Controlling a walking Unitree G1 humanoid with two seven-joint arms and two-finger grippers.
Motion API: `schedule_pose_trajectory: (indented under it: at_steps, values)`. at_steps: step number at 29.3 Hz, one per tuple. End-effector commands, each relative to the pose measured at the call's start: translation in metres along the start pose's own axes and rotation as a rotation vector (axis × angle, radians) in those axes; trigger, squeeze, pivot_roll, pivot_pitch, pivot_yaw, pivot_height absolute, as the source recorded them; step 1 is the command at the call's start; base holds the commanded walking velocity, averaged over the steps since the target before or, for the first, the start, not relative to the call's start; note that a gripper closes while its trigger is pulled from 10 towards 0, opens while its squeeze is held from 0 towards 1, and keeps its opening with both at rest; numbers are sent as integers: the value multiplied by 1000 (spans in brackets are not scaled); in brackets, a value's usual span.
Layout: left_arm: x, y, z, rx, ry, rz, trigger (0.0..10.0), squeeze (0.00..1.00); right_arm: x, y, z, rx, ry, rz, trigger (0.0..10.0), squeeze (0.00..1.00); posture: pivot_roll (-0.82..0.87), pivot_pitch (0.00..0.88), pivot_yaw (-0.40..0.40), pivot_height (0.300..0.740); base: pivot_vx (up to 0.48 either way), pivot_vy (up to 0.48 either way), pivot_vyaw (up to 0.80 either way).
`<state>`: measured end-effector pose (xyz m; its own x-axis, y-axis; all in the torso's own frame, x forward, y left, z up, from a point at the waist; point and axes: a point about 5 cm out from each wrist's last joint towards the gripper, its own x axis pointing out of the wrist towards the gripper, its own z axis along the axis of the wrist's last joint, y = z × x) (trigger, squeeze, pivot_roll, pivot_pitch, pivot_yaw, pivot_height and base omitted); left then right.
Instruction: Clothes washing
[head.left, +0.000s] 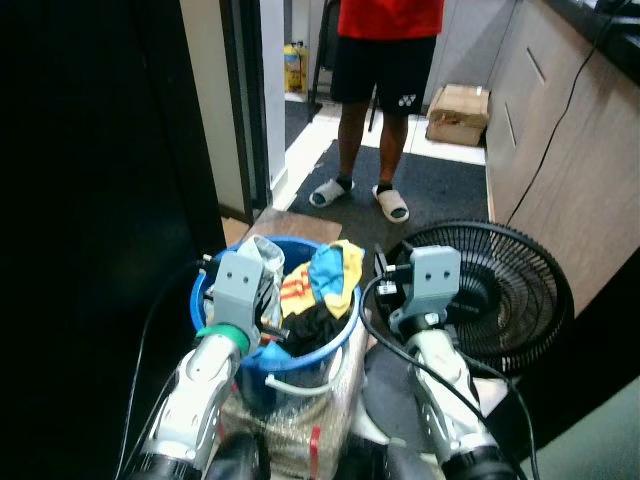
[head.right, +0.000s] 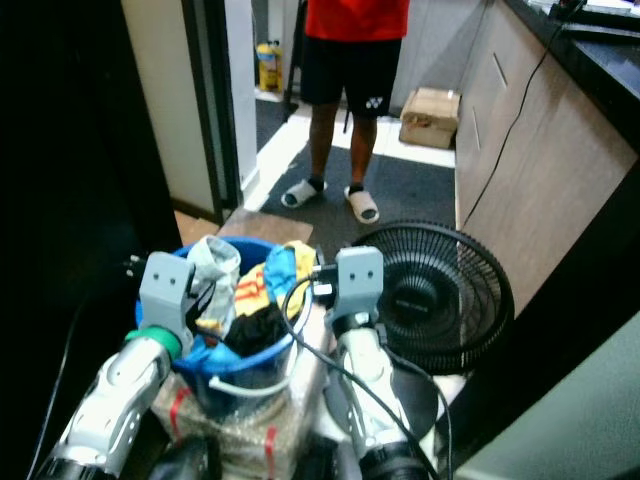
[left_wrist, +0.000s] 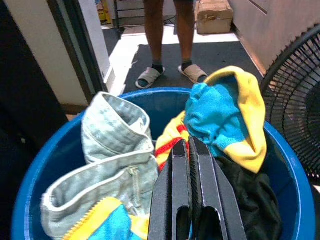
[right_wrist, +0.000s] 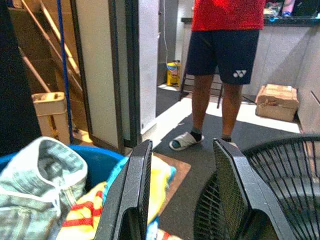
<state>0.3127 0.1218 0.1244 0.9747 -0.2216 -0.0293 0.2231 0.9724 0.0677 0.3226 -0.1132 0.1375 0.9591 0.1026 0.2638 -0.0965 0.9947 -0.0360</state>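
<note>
- So, our left gripper (left_wrist: 192, 165) is clenched with nothing between the fingers; the two black fingers press flat together, hovering over the clothes in the blue bucket (left_wrist: 35, 175).
- Our right gripper (right_wrist: 182, 190) is released, fingers spread wide with nothing between them, held just beside the bucket on the fan side.
- Bucket contents, as we see them: a pale denim garment (left_wrist: 117, 150) on the left arm's side, a teal and yellow cloth (left_wrist: 225, 115) draped up over the far rim, a red and yellow striped piece (head.left: 290, 292) in the middle, and a black garment (left_wrist: 252, 195) low down by the right arm's side.
- The bucket sits on a clear wrapped bundle (head.left: 290, 420) with red tape. What is in the bundle we cannot tell.
- A black floor fan (head.left: 505, 290) lies tilted just beside the bucket, next to our right arm.
- A person in black shorts and slides (head.left: 372, 100) stands ahead on the dark mat, near a cardboard box (head.left: 458, 113).
- Risks, our judgement: the piled clothes ride above the rim, so a careless grab could drag the teal and yellow cloth out onto the floor.
- Bucket on a soft bundle looks tippy; a sideways push could topple it.
- Right arm's cables hang close to the fan grille, so a snag looks possible.
</note>
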Motion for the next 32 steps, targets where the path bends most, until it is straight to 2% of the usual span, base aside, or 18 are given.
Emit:
schedule_pose_trajectory:
  at_steps: [1, 23, 30, 32]
  values:
    - [-2, 0, -3, 10, 18, -2, 10000, 0, -3, 0, -2, 2, 17, 1, 10000, 0, 108, 0, 26, 565, 0, 0, 0]
    - [-1, 2, -3, 11, 26, 4, 10000, 0, 2, -1, 4, 10, 5, 5, 10000, 0, 110, 0, 27, 490, 0, 0, 0]
    - [5, 4, 9, -1, -4, 20, 10000, 0, 7, -4, 16, 28, -40, 5, 10000, 0, 109, 0, 29, 471, 0, 0, 0]
    - [11, 8, 19, -21, -29, 38, 10000, 0, 11, -4, 23, 45, -64, 12, 10000, 0, 108, 0, 29, 471, 0, 0, 0]
